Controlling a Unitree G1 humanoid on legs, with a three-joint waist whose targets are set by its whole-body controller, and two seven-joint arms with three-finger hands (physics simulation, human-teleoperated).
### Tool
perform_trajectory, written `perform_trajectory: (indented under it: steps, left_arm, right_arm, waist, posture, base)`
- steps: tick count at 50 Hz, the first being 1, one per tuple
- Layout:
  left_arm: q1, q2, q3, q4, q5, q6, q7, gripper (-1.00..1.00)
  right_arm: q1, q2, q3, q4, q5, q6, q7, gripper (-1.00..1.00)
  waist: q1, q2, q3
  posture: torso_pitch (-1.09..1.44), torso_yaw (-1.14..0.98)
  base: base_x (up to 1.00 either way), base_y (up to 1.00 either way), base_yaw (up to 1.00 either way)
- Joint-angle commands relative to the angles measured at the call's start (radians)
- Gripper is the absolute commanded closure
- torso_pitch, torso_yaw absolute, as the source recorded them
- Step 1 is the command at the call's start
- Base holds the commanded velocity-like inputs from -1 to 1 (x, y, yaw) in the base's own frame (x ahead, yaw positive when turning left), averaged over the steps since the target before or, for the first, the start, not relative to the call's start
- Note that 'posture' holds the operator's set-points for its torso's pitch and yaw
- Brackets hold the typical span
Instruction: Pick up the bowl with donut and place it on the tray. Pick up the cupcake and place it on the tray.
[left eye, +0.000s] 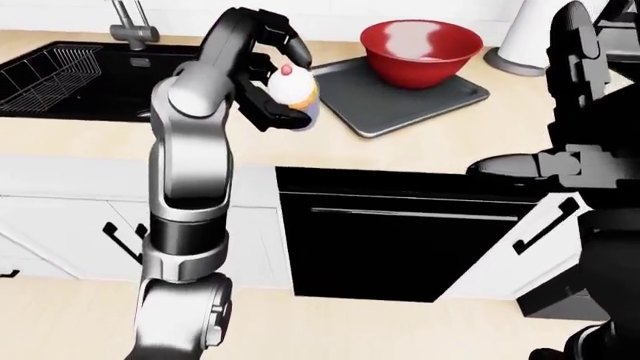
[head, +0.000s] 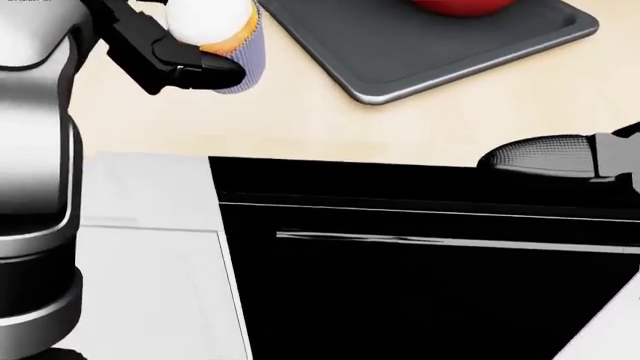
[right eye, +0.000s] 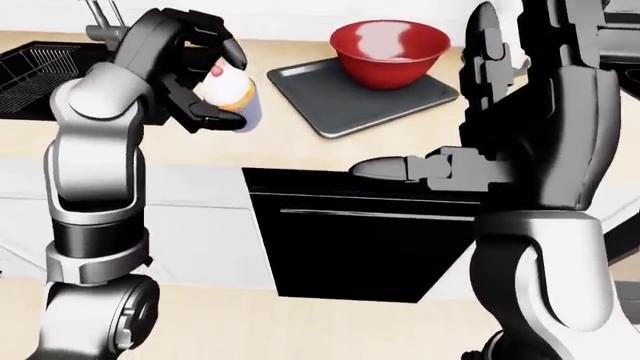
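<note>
the left hand (left eye: 272, 82) is clamped around the cupcake (left eye: 294, 94), held above the counter (left eye: 420, 154) just left of the tray (left eye: 440, 101), where the red bowl (left eye: 420, 49) sits. the eye views show the sink (left eye: 70, 75); the head view crops the bowl. the right hand (right eye: 400, 169) hangs with fingers extended, apart.

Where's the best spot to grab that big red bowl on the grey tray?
Probably the round red bowl is best taken by its rim, from above: it sits upright and open-topped on the flat grey tray, and its walls flare wide, too broad to wrap.
</note>
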Motion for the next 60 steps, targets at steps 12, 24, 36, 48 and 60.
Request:
perform_trajectory:
  steps: [12, 24, 36, 48, 60]
  left_arm:
    - [-0.031, 0.015, 0.024, -0.002, -0.003, -0.031, 0.022, 1.0]
    - [-0.041, 0.026, 0.027, -0.009, -0.008, -0.019, 0.018, 1.0]
    - [-0.058, 0.028, 0.025, -0.013, -0.005, -0.007, 0.012, 1.0]
    - [-0.059, 0.03, 0.027, -0.007, -0.01, -0.013, 0.016, 1.0]
    - [-0.072, 0.034, 0.028, 0.005, -0.016, -0.013, 0.02, 1.0]
  right_arm:
    - [-0.022, -0.013, -0.002, -0.02, -0.004, -0.02, 0.008, -1.0]
    - [-0.021, 0.002, 0.003, -0.016, -0.031, -0.028, 0.026, -1.0]
    - [-0.034, -0.008, 0.001, -0.012, -0.016, -0.021, 0.02, -1.0]
    - [-0.032, -0.013, -0.003, -0.021, -0.004, -0.019, 0.008, -1.0]
    - [-0.024, -0.012, 0.002, -0.017, -0.015, -0.027, 0.015, -1.0]
  waist:
    - [0.034, -0.039, -0.033]
    - [0.022, -0.058, -0.007]
    - [0.024, 0.017, -0.054]
    - [0.038, -0.087, -0.012]
    - [0.02, -0.036, -0.031]
  posture:
    - [0.0, 0.0]
    - [0.0, 0.0]
    - [0.0, 0.0]
    - [0.0, 0.0]
    - [0.0, 0.0]
  base:
    - [0.09, -0.16, 0.0]
    - [0.08, -0.08, 0.0]
    - [0.0, -0.11, 0.0]
    - [0.0, -0.19, 0.0]
    - [0.0, 0.0, 0.0]
